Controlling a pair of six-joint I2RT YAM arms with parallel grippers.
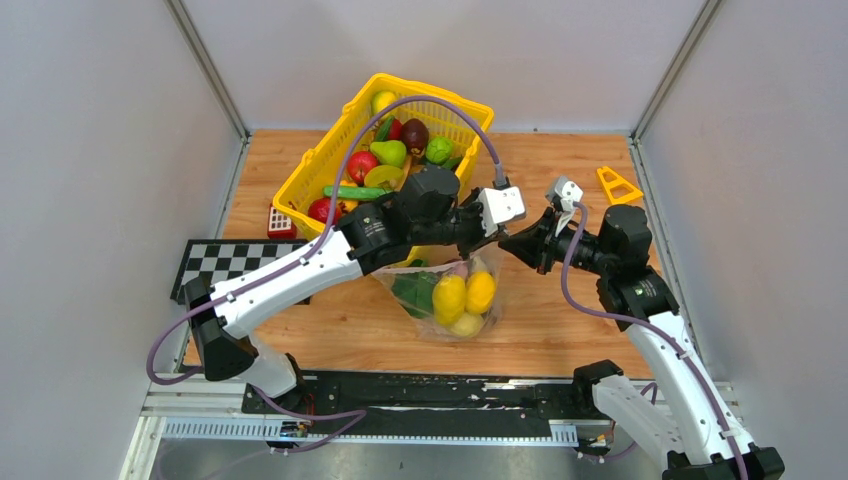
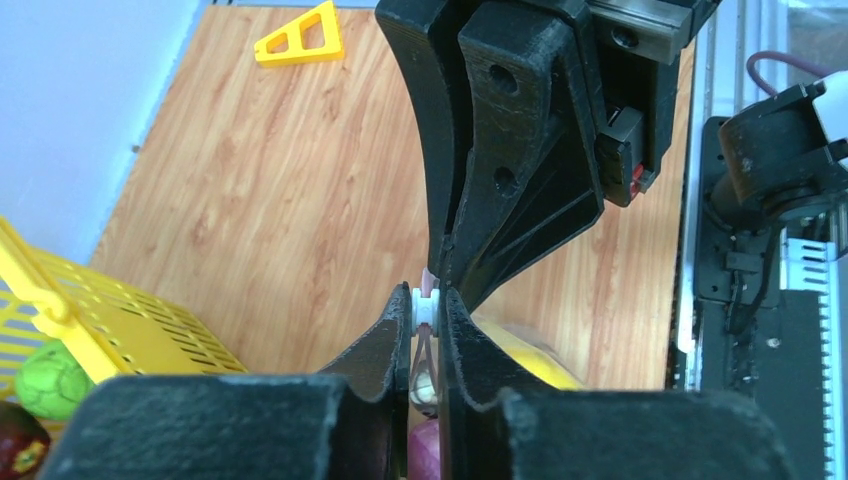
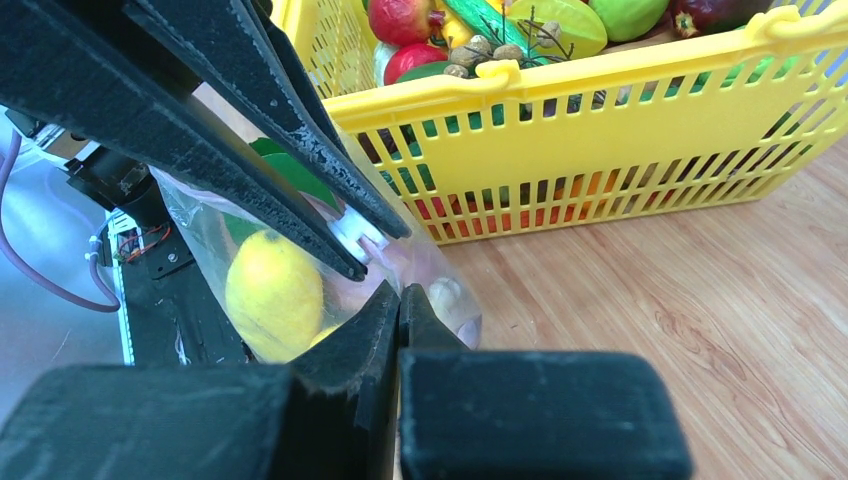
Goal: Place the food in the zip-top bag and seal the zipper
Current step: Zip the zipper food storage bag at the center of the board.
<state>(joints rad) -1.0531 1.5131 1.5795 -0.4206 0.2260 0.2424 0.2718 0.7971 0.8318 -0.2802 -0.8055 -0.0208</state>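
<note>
The zip-top bag [image 1: 450, 300] hangs just above the table, in front of the basket. It holds yellow lemons [image 1: 450, 295], a green piece [image 1: 415, 292] and a purple piece [image 2: 425, 455] of the food. My left gripper [image 2: 428, 308] is shut on the white slider [image 2: 427, 305] of the pink zipper [image 2: 425, 345]. My right gripper [image 3: 398, 300] is shut on the bag's top edge, tip to tip with the left gripper [image 1: 488, 238]. In the right wrist view a lemon [image 3: 272, 290] shows through the plastic, and the left fingers [image 3: 300, 170] pinch the slider [image 3: 355, 235].
A yellow basket [image 1: 300, 178] with several more toy fruits and vegetables stands behind the bag. A yellow triangle [image 1: 618, 186] lies at the back right. At the left are a checkerboard [image 1: 225, 262] and a red-and-white block [image 1: 281, 221]. Grey walls close three sides.
</note>
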